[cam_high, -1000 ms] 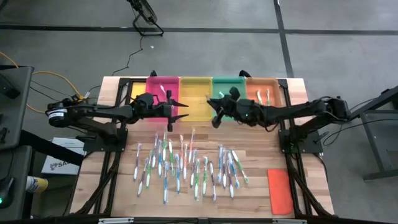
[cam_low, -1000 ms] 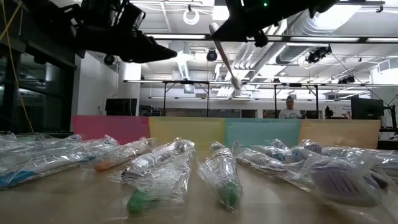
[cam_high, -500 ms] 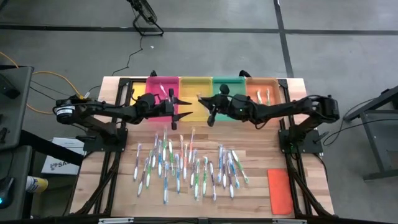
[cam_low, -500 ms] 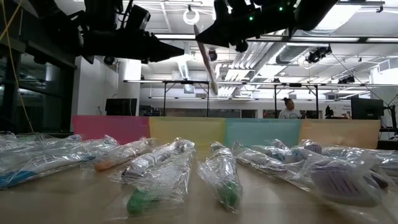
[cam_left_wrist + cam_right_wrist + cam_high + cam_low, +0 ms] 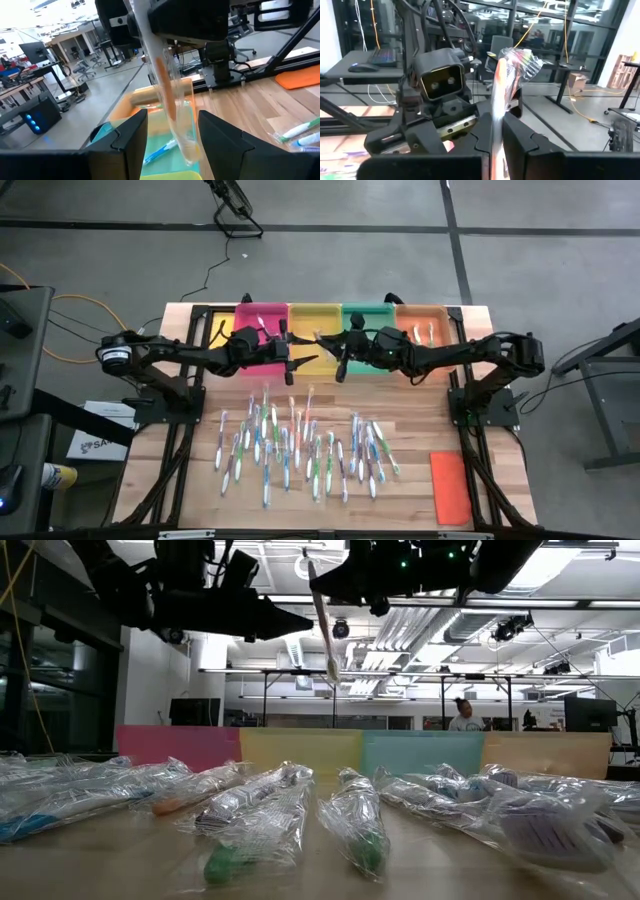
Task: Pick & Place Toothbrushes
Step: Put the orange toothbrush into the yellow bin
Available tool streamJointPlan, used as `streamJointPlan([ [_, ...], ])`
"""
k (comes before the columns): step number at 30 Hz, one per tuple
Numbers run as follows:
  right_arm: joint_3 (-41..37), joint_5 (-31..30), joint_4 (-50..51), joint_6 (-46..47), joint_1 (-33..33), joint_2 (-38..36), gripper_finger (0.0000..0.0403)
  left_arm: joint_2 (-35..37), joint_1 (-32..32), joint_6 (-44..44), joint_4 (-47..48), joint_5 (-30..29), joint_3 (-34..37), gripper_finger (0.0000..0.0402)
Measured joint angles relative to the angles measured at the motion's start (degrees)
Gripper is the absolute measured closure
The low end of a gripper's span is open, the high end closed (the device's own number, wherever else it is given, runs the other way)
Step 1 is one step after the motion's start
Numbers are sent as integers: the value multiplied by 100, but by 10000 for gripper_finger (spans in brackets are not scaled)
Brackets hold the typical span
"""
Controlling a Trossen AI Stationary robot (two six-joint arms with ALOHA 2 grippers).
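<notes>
My right gripper [image 5: 335,580] is shut on one wrapped toothbrush [image 5: 322,620] with an orange handle, high over the yellow tray [image 5: 315,320]. My left gripper [image 5: 172,135] is open and points level. Its two fingers stand on either side of the toothbrush's lower part [image 5: 180,130]. In the high view the two grippers meet tip to tip, the left gripper [image 5: 292,360] facing the right gripper [image 5: 338,360]. Several other wrapped toothbrushes [image 5: 300,445] lie flat on the wooden table. My right gripper pinches the wrapped toothbrush between its two fingers on its upper part [image 5: 496,125]. The fingers come level from the table's right and lie across it. The toothbrush is nearly upright and clear of everything, with a short crumpled wrapper end [image 5: 517,55] above the fingers and the longer part hanging below. My left gripper: I cannot tell whether its fingers [image 5: 220,140] touch the wrapper.
Pink [image 5: 262,315], yellow, green [image 5: 365,312] and orange [image 5: 425,320] trays stand in a row along the far edge, some with toothbrushes in them. A flat orange lid [image 5: 450,485] lies at the near right. A person [image 5: 462,715] shows far behind the table.
My right gripper has carried the toothbrush toward the table's left, and the toothbrush has swung from slanting to nearly upright. My left gripper has gone toward the table's right and toward the toothbrush, until its open fingers flank it.
</notes>
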State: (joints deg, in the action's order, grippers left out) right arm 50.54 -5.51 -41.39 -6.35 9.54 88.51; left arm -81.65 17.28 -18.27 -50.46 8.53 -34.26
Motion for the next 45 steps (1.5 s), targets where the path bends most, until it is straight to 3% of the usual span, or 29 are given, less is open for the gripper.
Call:
streamJointPlan([
  [18,0,510,-488,-18,0,2,388,0,-4,163,-39,448,-323,231],
  [36,15,667,-934,-103,0,318,388,0,-4,209,-34,448,-335,233],
  [40,17,554,-984,-71,0,343,388,0,-4,209,-11,448,-335,269],
  [45,15,568,-966,6,0,343,388,0,-4,216,10,446,-334,371],
])
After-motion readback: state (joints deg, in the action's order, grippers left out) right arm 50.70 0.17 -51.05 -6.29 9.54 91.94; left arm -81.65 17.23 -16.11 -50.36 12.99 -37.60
